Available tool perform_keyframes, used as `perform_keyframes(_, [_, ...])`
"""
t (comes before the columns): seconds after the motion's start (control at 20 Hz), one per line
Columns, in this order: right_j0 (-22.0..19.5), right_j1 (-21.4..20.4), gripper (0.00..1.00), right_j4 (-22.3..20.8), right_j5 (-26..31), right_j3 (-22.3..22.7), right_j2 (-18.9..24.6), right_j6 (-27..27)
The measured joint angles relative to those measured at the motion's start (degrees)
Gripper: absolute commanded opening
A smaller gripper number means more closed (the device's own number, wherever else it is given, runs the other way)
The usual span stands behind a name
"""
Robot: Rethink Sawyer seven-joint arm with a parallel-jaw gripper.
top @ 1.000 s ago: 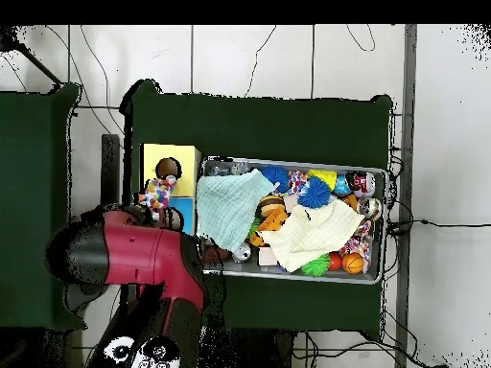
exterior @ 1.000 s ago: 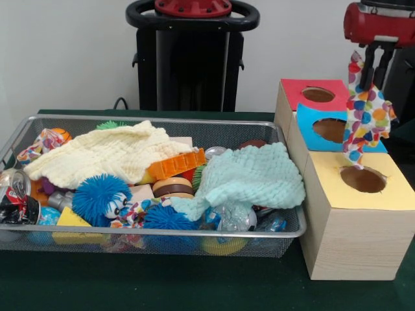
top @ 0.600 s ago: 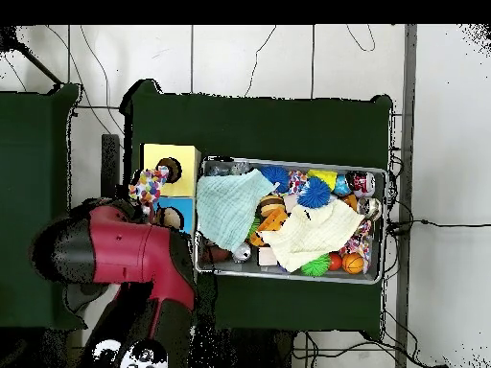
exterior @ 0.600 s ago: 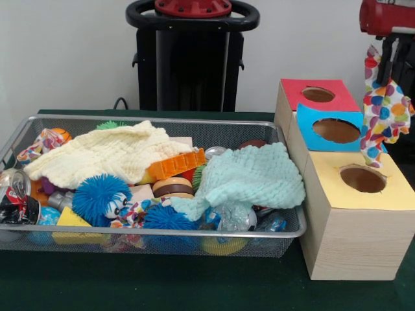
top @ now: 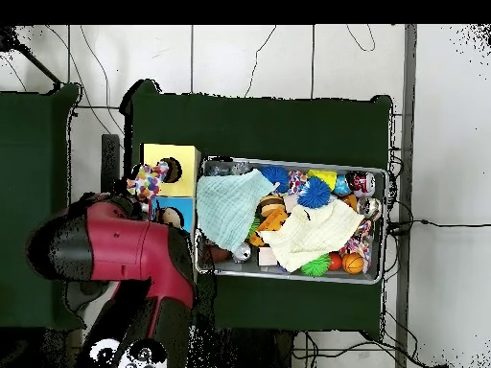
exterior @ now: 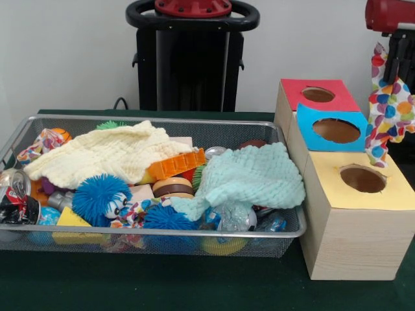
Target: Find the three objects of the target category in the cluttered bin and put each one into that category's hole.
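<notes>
The black gripper (exterior: pixel 397 59) grips a multicoloured polka-dot cloth (exterior: pixel 388 110), apparently hanging just beside the yellow-topped wooden box's hole (exterior: pixel 362 179).

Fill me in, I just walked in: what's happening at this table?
The robot's gripper is holding a polka-dot cloth up in the air beside the wooden box, past the edge of the yellow hole. The cloth hangs free and is not in any hole yet. The wire bin beside the box is full of towels, fuzzy balls and other toys.
</notes>
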Motion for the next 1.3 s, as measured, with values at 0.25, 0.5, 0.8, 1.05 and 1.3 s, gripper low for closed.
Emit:
perform_keyframes(0.25, [-0.6, 0.1, 0.0, 0.0, 0.0, 0.0, 0.0, 0.0])
perform_keyframes(0.5, [-1.4, 0.1, 0.0, 0.0, 0.0, 0.0, 0.0, 0.0])
perform_keyframes(0.8, [-1.8, 0.3, 0.0, 0.0, 0.0, 0.0, 0.0, 0.0])
perform_keyframes(1.05, [-1.9, 0.8, 0.0, 0.0, -0.3, 0.0, 0.0, 0.0])
perform_keyframes(1.3, [-1.9, 1.9, 0.0, 0.0, -1.6, 0.0, 0.1, 0.0])
